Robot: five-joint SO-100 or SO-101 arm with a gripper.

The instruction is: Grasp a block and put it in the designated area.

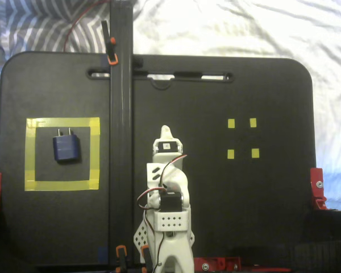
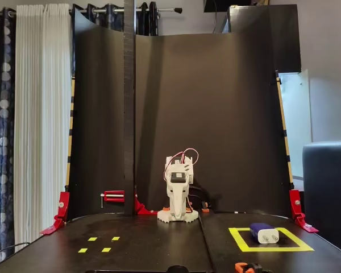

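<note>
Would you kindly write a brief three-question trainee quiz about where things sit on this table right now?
1. True or false: the block lies inside the yellow tape square.
2. How many small yellow tape squares lie apart from it?
3. The gripper is: A) holding the block, B) folded back near the arm's base, away from the block.

Key: 1 true; 2 four; 3 B.

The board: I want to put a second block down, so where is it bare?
Bare: the stretch between the arm and the four small yellow squares, and the strip from those squares to the board's right edge in the top-down fixed view. Crowded: the yellow outline already holds the block, close beside the black post.
</note>
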